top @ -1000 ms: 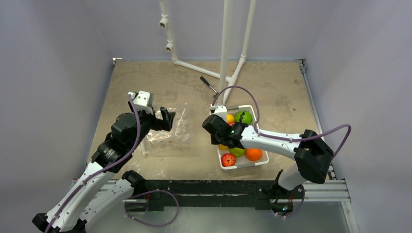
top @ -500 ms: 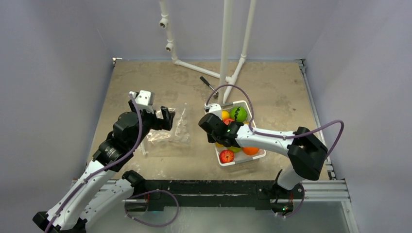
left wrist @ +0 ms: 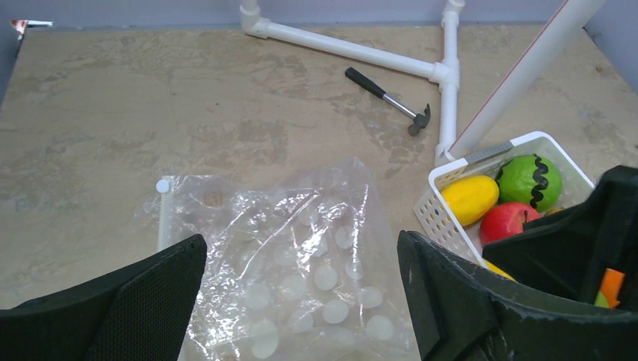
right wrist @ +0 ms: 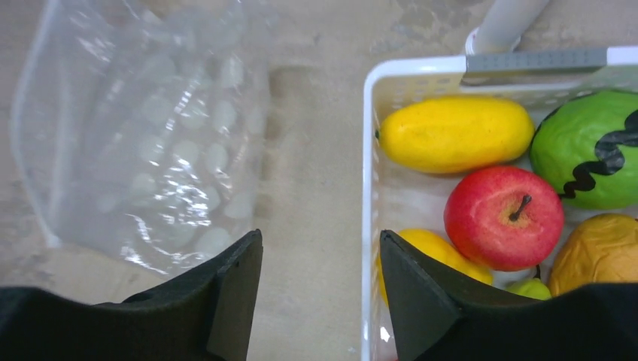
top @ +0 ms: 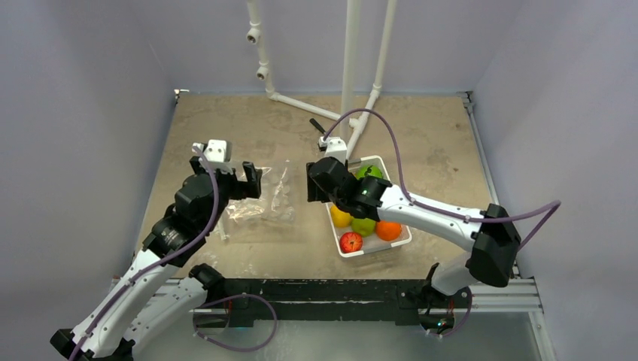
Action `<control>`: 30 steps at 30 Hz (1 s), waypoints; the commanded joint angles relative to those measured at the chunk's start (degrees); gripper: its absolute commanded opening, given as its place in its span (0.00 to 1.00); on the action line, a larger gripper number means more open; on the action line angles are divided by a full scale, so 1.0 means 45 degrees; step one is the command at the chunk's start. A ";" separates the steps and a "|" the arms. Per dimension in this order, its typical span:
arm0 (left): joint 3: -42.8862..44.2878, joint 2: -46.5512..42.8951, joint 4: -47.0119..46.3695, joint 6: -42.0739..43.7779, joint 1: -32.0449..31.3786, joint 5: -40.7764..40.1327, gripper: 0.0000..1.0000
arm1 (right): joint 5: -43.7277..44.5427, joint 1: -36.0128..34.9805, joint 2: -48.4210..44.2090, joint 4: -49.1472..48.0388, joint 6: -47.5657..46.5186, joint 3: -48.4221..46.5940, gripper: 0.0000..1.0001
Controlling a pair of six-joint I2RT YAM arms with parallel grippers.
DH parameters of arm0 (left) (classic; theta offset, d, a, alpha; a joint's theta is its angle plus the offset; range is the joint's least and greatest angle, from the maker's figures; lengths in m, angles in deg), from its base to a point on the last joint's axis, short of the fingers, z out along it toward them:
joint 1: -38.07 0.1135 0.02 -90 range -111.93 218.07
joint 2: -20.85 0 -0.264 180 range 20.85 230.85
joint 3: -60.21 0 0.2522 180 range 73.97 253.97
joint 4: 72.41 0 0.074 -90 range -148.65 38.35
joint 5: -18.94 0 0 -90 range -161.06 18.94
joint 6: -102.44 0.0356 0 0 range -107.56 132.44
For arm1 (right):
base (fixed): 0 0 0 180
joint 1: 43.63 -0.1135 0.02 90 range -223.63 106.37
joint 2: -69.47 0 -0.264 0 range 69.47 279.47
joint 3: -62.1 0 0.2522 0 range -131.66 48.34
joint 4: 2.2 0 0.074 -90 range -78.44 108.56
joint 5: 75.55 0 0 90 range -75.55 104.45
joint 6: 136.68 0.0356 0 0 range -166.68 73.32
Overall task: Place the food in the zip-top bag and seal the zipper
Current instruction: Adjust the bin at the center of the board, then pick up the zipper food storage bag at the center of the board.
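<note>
Zip-top bag (left wrist: 316,203) is lying flat on the surface (left wrist: 113,113), with its zipper (left wrist: 161,222) along the left edge in the left wrist view. Food (right wrist: 502,218) is sitting in the white basket (right wrist: 369,150) beside it. Left gripper (left wrist: 301,244) is hovering over the bag, fingers apart, gripping nothing. Right gripper (right wrist: 320,241) is hovering between bag and basket, fingers apart, gripping nothing.

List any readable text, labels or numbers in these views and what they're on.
None readable.
Too blurred to read: small brownish mark near a corner of the crinkly clear plastic bag.
Not writing, only a pattern: black wavy line on the round green toy fruit.
</note>
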 commanded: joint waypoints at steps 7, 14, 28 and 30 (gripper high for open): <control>0.0393 -0.0619 0.0179 -0.0362 0.0002 -0.2227 0.96 | -0.0268 -0.0037 -0.0258 -0.1447 -0.0300 -0.1836 0.79; 0.0357 -0.0817 0.0202 -0.0397 -0.0008 -0.2542 0.96 | -0.0398 -0.0094 0.0792 -0.2023 -0.0228 -0.2763 0.95; 0.0330 -0.1256 0.0185 -0.0538 0.0010 -0.2978 0.93 | 0.0715 -0.0829 0.4108 -0.0818 0.0574 -0.5042 0.99; 0.0323 -0.1277 0.0184 -0.0535 -0.0002 -0.2959 0.93 | 0.1022 -0.0920 0.4601 -0.0396 0.0790 -0.5449 0.99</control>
